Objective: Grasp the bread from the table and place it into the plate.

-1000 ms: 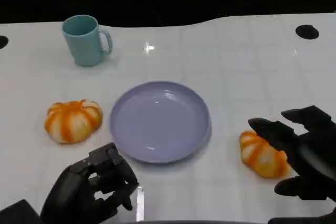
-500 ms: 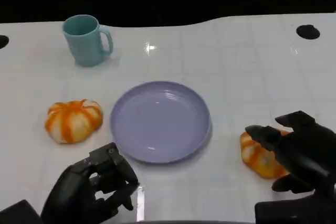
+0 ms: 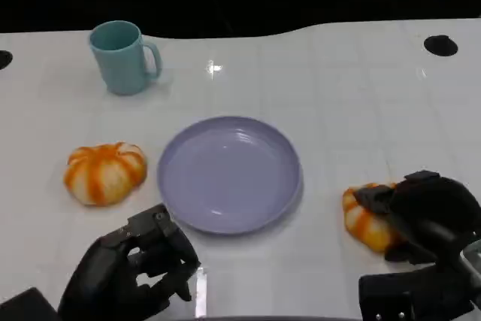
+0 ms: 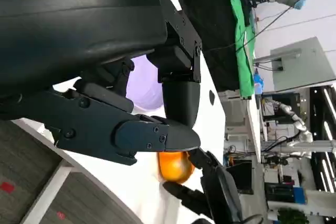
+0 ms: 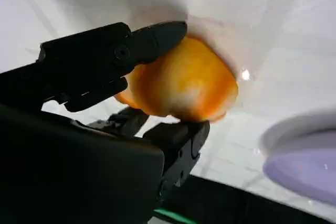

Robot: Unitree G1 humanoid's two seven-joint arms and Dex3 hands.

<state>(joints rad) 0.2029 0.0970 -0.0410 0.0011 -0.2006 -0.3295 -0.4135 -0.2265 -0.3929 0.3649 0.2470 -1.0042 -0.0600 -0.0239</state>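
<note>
Nearest the robot, the left hand (image 3: 131, 276) is seen low over the white table (image 3: 338, 88), its fingers curled inward with nothing held in them. On the other side, the right hand (image 3: 421, 212) is closing around the bread (image 3: 364, 216), an orange, white-streaked piece lying on the table just right of the plate (image 3: 229, 174); in the right wrist view the bread (image 5: 181, 82) is seen between one black finger (image 5: 152, 40) on one side and another on the opposite side, with the table surface still touching it. A lilac edge of the plate (image 5: 299, 156) is shown close by in that view. The plate is placed at the table's middle, empty. To its left, a second orange-and-white bun (image 3: 105, 173) is laid, well apart from the left hand. Farthest off, a teal mug (image 3: 120, 56) is stood upright near the table's back edge, its handle turned right.
</note>
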